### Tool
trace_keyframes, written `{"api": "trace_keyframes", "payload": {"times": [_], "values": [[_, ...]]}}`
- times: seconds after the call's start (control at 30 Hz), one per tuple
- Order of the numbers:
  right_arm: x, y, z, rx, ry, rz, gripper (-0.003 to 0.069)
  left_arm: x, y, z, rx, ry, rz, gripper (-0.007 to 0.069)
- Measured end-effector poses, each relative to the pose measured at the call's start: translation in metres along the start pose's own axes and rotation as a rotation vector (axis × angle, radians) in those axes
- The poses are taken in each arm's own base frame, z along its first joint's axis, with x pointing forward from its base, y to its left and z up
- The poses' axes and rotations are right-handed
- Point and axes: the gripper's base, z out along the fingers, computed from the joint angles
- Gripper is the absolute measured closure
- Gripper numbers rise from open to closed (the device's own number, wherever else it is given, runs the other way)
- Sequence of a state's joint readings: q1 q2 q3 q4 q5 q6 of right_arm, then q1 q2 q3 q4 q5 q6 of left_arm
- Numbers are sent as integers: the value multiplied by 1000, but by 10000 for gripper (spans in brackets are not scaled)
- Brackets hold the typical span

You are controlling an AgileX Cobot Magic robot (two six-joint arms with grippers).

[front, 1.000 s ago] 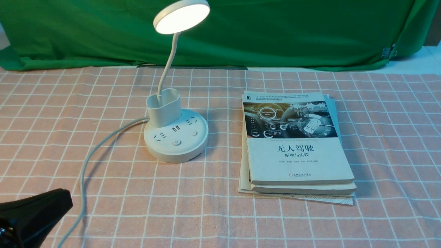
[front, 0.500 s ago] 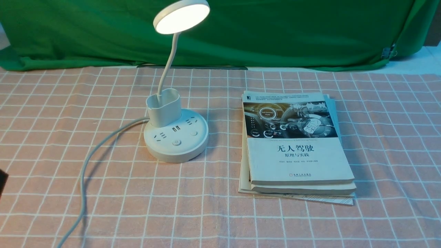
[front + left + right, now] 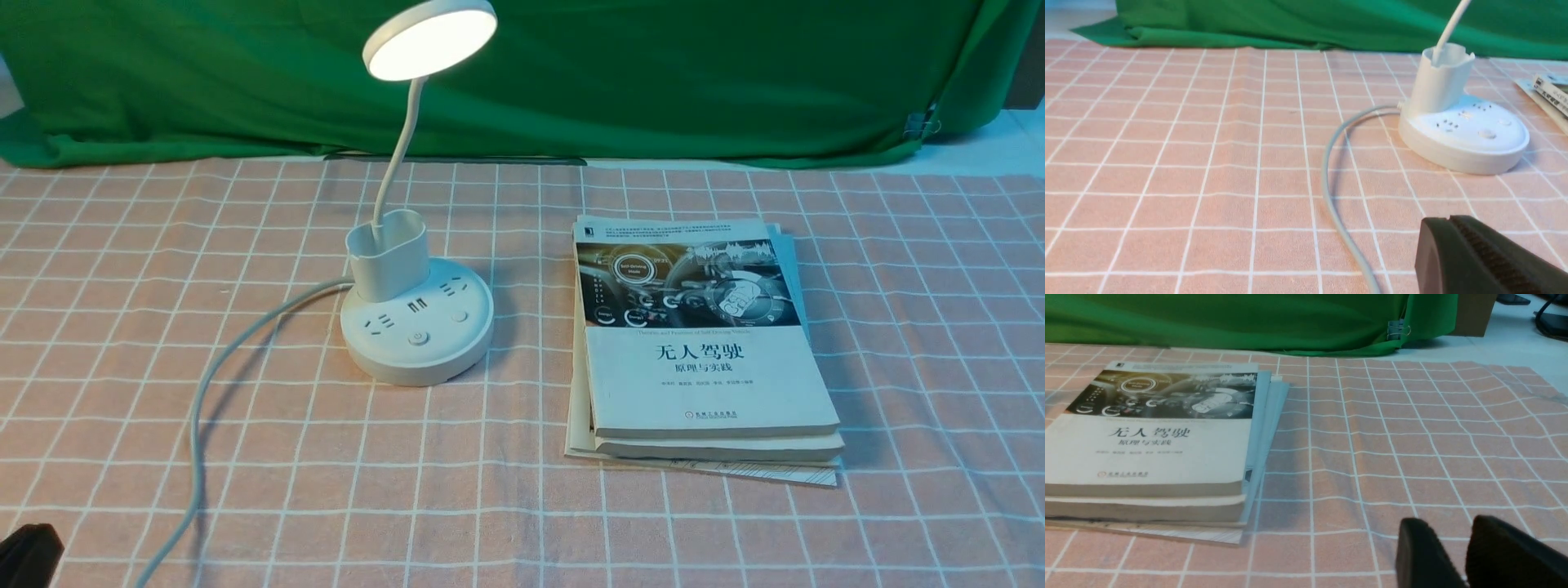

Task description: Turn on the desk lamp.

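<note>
The left claw (image 3: 1445, 220) is low over the desk, its black fingers close together, touching or nearly so; in the front view only a dark tip of it enters at the bottom left corner, angled up from the edge; the right claw (image 3: 1443, 524) shows in its own wrist view as two dark, blurred fingers standing apart, a narrow gap between their tips; nothing sits between them; both arms and wrists are out of sight, and the right claw lies outside the front view.

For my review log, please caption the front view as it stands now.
Desk lamp glowing on a checked cloth, left of a book stack.
</note>
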State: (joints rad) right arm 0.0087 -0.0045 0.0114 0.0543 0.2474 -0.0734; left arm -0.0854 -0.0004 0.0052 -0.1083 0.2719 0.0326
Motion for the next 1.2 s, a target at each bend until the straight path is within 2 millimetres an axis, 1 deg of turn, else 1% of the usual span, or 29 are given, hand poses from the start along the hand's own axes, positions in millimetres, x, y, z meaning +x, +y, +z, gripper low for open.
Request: {"api": "trace_keyframes", "payload": {"times": [0.3,0.4,1.2], "values": [[0,0,0,0,-2,0,419,-2,4,0,-79,-26,-21,603],[0,0,0,0,-2,0,419,-6,5,0,-84,-65,-18,603],[0,0,0,0,0,0,419,-6,5,0,-89,-68,-16,603]]}}
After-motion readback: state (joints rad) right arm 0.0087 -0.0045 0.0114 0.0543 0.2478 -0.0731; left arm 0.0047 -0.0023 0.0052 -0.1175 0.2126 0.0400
